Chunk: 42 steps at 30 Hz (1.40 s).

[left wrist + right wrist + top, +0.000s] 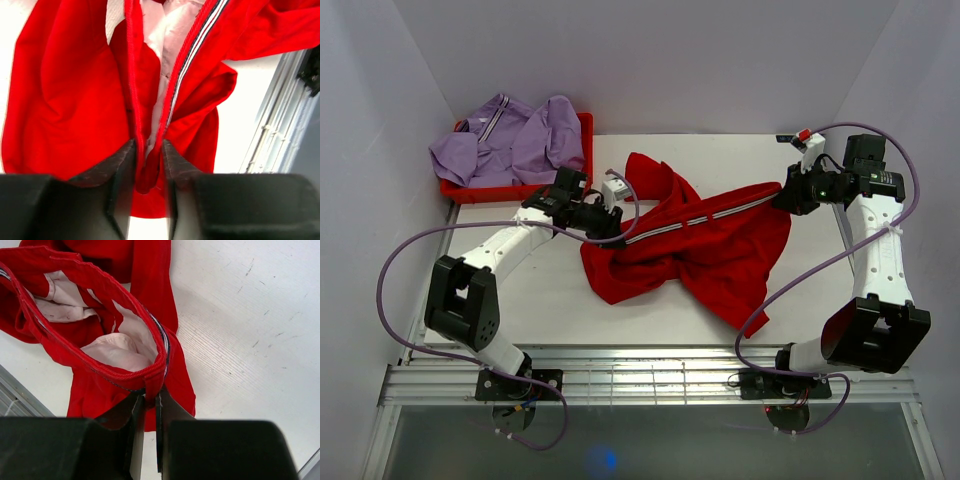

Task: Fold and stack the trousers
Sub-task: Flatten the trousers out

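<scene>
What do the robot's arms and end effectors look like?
Both the left arm and right arm have white links and chunky black joint housings, each trailed by a looping purple cable. The left end effector and right end effector have dark, matte, wedge-shaped fingers. A small red part sits by the right wrist.

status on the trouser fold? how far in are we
Done: nothing folded or stacked; the red trousers lie crumpled mid-table.
In hand: right gripper is clamped on the waistband; left gripper has its jaws parted around a seam. Looks like they are spreading the garment out.
Left: flatten, fold, stack. A purple garment sits bunched in the red tray.
</scene>
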Each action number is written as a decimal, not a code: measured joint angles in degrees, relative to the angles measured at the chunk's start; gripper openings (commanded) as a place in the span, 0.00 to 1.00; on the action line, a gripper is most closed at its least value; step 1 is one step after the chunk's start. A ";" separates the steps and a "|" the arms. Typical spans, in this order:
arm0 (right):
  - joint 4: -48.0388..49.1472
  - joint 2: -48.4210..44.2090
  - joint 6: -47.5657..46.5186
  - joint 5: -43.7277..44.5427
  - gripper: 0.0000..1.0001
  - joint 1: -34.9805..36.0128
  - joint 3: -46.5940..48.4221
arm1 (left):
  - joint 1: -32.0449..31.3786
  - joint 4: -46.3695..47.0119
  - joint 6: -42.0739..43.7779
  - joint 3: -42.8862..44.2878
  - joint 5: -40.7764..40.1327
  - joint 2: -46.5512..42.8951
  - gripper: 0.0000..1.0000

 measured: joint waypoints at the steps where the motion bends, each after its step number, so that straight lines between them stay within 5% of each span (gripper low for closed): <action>1: 0.00 0.00 -0.02 0.00 0.08 0.00 0.00 | 0.00 0.00 0.22 0.00 -0.13 0.04 0.29; 3: 0.00 0.00 0.00 -0.04 0.08 0.00 0.00 | 0.00 -0.24 0.68 0.00 -0.26 0.15 0.02; 4: -0.02 0.00 0.02 -0.11 0.08 0.00 0.00 | 0.00 -0.61 0.72 0.02 -0.48 0.17 0.00; 10: -1.79 -2.25 -1.79 -0.39 0.08 -0.85 -1.20 | 2.64 -0.92 -3.26 1.22 -1.70 -1.95 0.00; 21: -7.08 -17.25 -5.49 -6.14 0.08 -2.38 -6.43 | 5.25 5.27 -8.90 6.69 -8.28 -26.88 0.00; 33: -0.39 -11.06 -2.67 -3.10 0.08 -2.14 -15.30 | 5.35 4.48 -6.14 3.56 -7.58 -13.97 0.00; 35: 0.79 -4.48 -0.74 -0.74 0.08 -0.94 -10.86 | 5.35 4.79 -5.97 9.35 -8.57 -4.87 0.00; 37: 1.36 6.82 1.97 1.66 0.08 0.22 0.94 | 5.38 3.63 -6.29 24.48 -10.32 9.07 0.00; 42: 4.90 40.19 9.42 9.60 0.08 1.18 48.43 | 5.51 9.94 -10.03 70.69 -12.79 44.89 0.00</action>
